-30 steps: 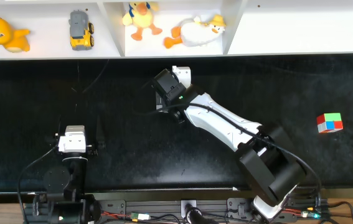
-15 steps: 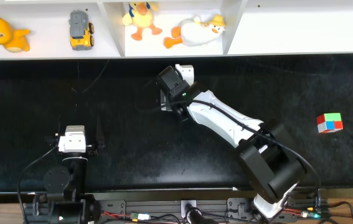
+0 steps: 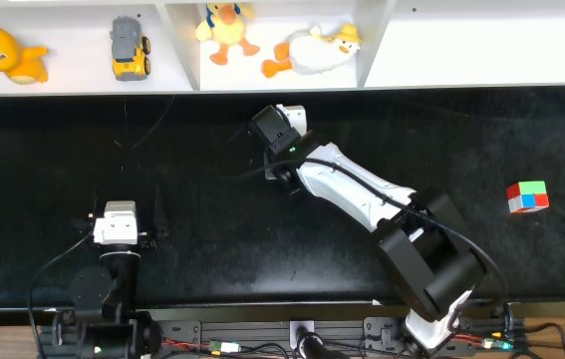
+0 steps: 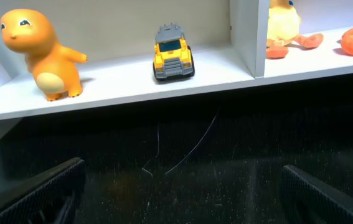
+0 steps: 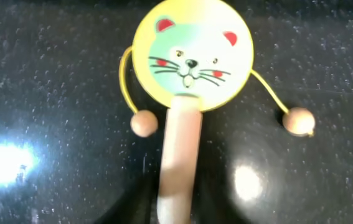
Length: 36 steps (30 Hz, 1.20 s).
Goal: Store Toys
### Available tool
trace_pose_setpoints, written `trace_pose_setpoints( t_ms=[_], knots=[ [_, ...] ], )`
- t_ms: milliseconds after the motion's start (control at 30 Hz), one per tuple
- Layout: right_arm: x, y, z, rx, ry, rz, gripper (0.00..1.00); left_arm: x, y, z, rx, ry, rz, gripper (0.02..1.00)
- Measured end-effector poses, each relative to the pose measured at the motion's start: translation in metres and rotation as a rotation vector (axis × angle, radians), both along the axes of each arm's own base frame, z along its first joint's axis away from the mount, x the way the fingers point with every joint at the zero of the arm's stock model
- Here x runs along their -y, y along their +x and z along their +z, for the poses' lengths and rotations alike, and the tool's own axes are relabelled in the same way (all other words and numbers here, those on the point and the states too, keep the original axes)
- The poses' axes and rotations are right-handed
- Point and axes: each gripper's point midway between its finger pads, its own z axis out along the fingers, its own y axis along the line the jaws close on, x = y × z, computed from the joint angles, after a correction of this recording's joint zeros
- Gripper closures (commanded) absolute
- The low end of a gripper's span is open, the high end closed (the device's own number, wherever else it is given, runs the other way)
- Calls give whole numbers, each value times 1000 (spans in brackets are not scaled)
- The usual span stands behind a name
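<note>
A wooden rattle drum (image 5: 192,56) with a green cat face on a yellow disc and two beads on strings lies on the black table. Its handle (image 5: 179,162) runs back into my right gripper (image 5: 179,210), which is shut on it. In the top view the right gripper (image 3: 280,140) is at the middle of the table, just in front of the white shelf (image 3: 282,82), and hides the toy. My left gripper (image 4: 179,205) is open with nothing in it, at the table's front left (image 3: 121,224), facing the shelf.
On the shelf stand an orange figure (image 3: 10,55), a yellow truck (image 3: 129,47), a duck plush (image 3: 226,30) and a white goose plush (image 3: 314,50). A coloured cube (image 3: 527,196) lies at the table's right. The shelf's right compartment (image 3: 481,40) is bare.
The right arm has closed its gripper on the rattle drum. The left arm has stayed still.
</note>
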Motion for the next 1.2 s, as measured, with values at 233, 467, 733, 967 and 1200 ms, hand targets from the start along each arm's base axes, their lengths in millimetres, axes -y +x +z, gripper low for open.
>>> trace_pose_setpoints(
  t_ms=[233, 467, 733, 967, 1200],
  knots=[
    [-2, 0, 1, 1, 6, 1, 958, 0, 0, 0, 0, 0, 0, 20],
    [4, -19, 1, -54, -43, 20, 956, 0, 0, 0, 0, 0, 0, 20],
    [44, -43, 36, -71, -140, -5, 956, 0, 0, 0, 0, 0, 0, 20],
    [110, -48, 79, 37, -93, -148, 956, 0, 0, 0, 0, 0, 0, 20],
    [177, -52, 114, 124, -72, -274, 958, 0, 0, 0, 0, 0, 0, 20]
  ],
)
